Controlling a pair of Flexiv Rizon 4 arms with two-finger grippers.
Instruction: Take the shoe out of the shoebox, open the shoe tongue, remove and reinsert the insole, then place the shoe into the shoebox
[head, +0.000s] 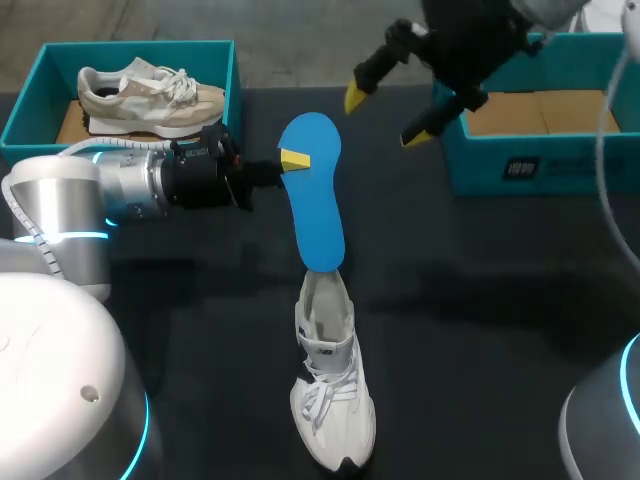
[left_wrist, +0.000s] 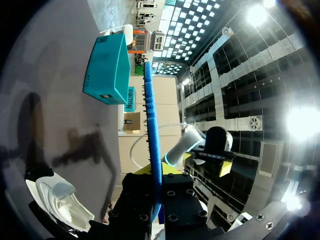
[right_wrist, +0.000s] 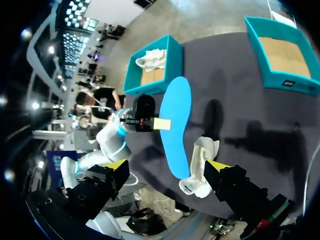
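Note:
A blue insole (head: 315, 190) hangs tilted over the black table, with my left gripper (head: 292, 160) shut on its upper half from the left. Its lower end meets the opening of a white shoe (head: 330, 395) that lies toe toward the front edge. The left wrist view shows the insole (left_wrist: 151, 125) edge-on between the fingers, with the white shoe (left_wrist: 60, 200) below. My right gripper (head: 388, 115) hangs open and empty above the table's back, right of the insole's top. From there the insole (right_wrist: 176, 125) and shoe (right_wrist: 202, 165) lie below its spread fingers.
A teal shoebox (head: 140, 47) at the back left holds a beige shoe (head: 150, 95). A second teal box (head: 540, 165) at the back right shows only its cardboard bottom. My left arm lies across the table's left side.

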